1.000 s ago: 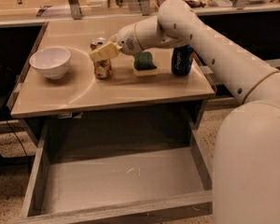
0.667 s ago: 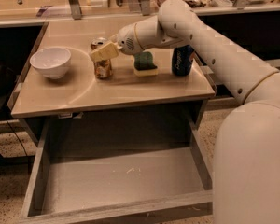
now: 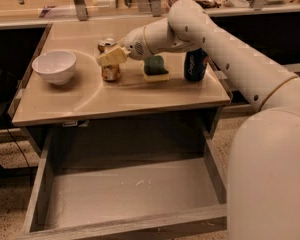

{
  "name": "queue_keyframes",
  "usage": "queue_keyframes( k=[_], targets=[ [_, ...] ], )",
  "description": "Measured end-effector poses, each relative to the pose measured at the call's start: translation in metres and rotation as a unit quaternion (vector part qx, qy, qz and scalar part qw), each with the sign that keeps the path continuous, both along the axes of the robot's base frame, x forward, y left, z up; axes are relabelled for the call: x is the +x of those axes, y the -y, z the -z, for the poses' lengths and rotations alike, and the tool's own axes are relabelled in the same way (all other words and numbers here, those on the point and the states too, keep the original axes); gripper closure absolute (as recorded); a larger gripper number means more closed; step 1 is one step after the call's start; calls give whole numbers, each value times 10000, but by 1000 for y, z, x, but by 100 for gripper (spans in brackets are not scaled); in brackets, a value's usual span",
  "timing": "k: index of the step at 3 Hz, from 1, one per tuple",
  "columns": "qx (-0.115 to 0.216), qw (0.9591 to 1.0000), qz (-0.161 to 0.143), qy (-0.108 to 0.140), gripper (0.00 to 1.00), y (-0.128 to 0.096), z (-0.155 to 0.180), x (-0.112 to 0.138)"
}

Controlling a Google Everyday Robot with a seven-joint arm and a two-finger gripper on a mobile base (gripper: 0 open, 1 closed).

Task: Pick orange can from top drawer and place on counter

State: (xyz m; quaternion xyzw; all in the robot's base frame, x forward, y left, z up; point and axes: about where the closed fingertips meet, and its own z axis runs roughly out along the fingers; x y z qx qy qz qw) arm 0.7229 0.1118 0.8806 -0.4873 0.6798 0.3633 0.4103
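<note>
— Gripper (image 3: 112, 57) position, camera view?
— Cream-tipped gripper, at the end of the white arm reaching in from the right, sits against the upper body of the small orange-tan metal can (image 3: 110, 72). Clamped or released: cannot tell.
— Can location and axis?
— Upright on the glossy beige counter (image 3: 65, 104), long axis vertical, between the white bowl (image 3: 54, 66) and the green-and-yellow sponge (image 3: 155, 68). The wide grey top drawer (image 3: 130, 194) stands open below, no can in it.
— Next move?
— Probably withdraw level toward the right, along the arm's line, without tipping the can.
</note>
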Motion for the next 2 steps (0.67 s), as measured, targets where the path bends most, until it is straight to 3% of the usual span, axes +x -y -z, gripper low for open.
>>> queue_keyframes(
  k=[1, 2],
  targets=[
    [0, 10000, 0, 0, 0, 0, 0, 0],
    [0, 10000, 0, 0, 0, 0, 0, 0]
  ],
)
